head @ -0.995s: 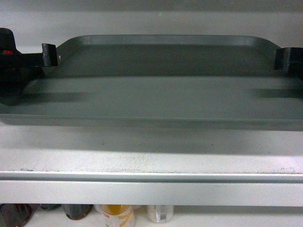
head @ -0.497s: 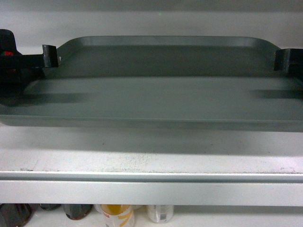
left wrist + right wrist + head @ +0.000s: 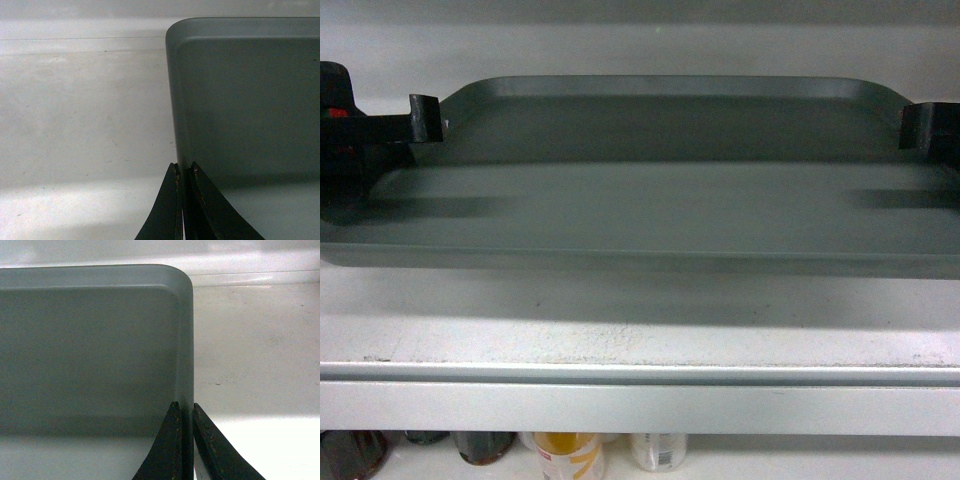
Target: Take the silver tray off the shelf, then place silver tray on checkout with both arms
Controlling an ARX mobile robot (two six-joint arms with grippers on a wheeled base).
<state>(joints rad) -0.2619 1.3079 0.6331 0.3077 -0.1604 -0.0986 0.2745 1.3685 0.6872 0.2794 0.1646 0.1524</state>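
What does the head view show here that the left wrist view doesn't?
Head view only: the white metal shelf's thick front lip, bottles below it, and the right claw on the tray's other end. Left wrist view only: the left claw closed on the tray's side rim, seen close up. Both show the large dull grey metal tray and the left claw.

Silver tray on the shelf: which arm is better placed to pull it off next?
Neither alone. The left end effector pinches the silver tray by its left rim, and the right end effector pinches the right rim, so both are equally set over the shelf.
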